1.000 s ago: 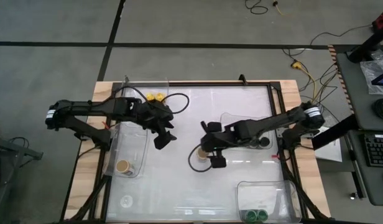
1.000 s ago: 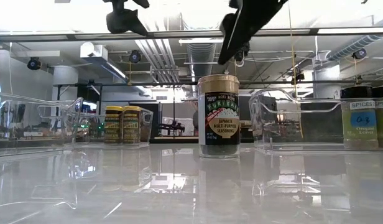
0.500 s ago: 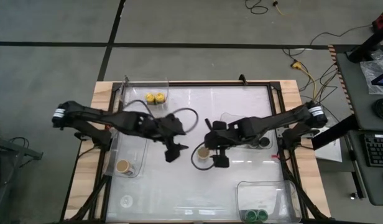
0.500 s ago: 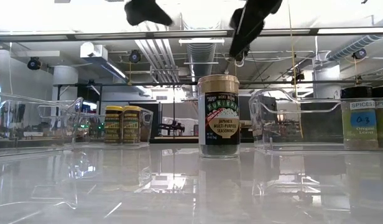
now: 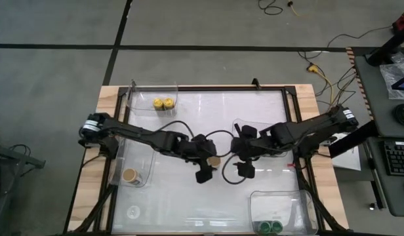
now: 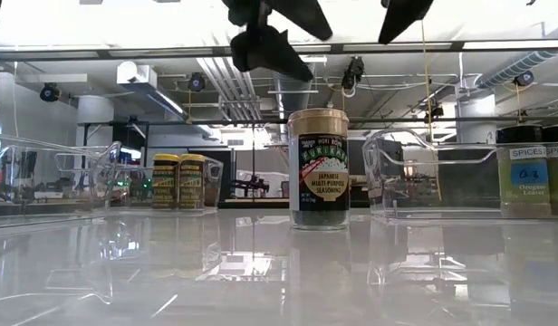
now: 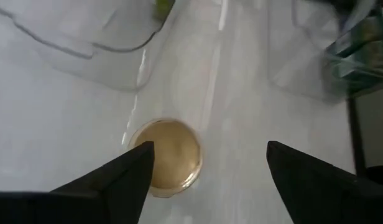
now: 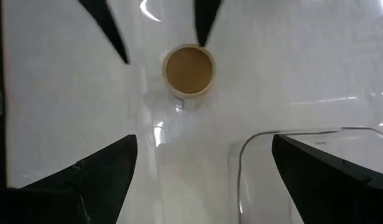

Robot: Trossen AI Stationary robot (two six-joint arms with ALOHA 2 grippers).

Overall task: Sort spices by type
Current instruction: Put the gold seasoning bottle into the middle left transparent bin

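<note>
Look at your two arms from above: both are dark, near-black, built of slim jointed segments. The left arm (image 5: 133, 134) carries a white band with dark marks near its shoulder end, and the right arm (image 5: 300, 131) wears the same kind of white band near its own base. A thin black cable loops loose off the left arm's forearm, and another curls below the wrists. Your left gripper (image 5: 203, 167) and right gripper (image 5: 243, 162) are black too, each ending in two blocky fingers. In the wrist views those fingers (image 7: 107, 180) read as flat, matte black wedges with straight edges that taper to blunt tips (image 8: 86, 174).
</note>
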